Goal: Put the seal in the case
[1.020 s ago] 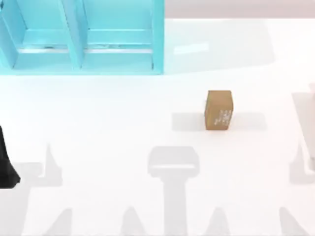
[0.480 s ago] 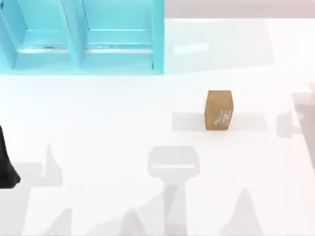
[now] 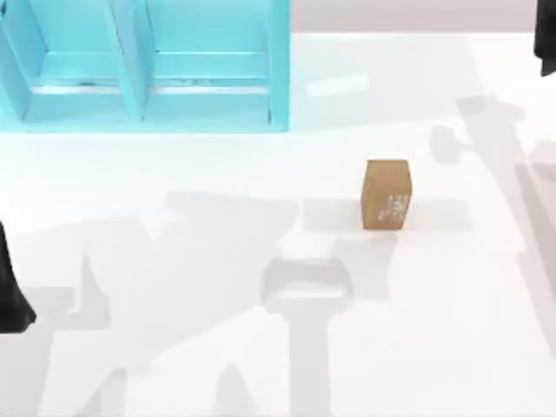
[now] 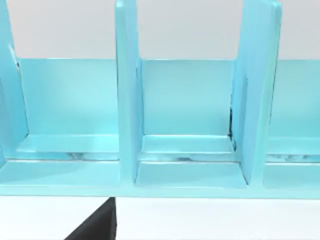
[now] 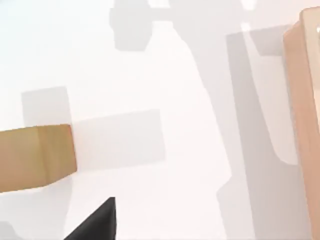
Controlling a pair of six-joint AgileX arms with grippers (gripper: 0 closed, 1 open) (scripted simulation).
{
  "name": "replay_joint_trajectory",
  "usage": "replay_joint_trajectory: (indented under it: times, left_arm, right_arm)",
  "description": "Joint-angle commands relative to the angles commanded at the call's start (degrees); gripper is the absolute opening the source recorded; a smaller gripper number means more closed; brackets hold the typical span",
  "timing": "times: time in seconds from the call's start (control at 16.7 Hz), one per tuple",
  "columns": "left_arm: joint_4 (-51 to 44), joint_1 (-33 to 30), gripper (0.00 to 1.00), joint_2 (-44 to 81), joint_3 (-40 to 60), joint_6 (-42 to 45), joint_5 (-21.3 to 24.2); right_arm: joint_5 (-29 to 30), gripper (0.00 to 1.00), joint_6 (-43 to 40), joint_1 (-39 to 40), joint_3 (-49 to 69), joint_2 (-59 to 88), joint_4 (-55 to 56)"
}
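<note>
The seal (image 3: 386,194) stands upright on the white table (image 3: 217,347), right of centre, well apart from either gripper. You cannot tell either gripper's finger state. The dark shape at the far right edge is perhaps your right arm (image 3: 547,39).

So the left arm (image 3: 9,291) is just a black sliver at the far left edge of the top view, about halfway down and a bit lower, widening toward its bottom end. It looks parked. The right arm (image 3: 547,39) pokes in as a small dark chunk at the upper right corner of the top view, way up at the far side. Each wrist camera catches a black wedge of its own arm's hardware at the frame edge: the left wedge (image 4: 97,225) and the right wedge (image 5: 97,222).
</note>
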Motion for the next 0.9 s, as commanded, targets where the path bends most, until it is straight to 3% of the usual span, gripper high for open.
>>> replay_joint_trajectory:
  times: [0.54, 0.9]
  left_arm:
    - [0.0, 0.0, 1.0, 0.0, 0.0, 0.0, 0.0]
    - [0.0, 0.0, 1.0, 0.0, 0.0, 0.0, 0.0]
  right_arm:
    - [-0.8, 1.0, 7.5, 13.5, 31.4, 33.8, -18.4]
    - [-1.3, 1.0, 9.1, 18.1, 38.4, 40.2, -20.8]
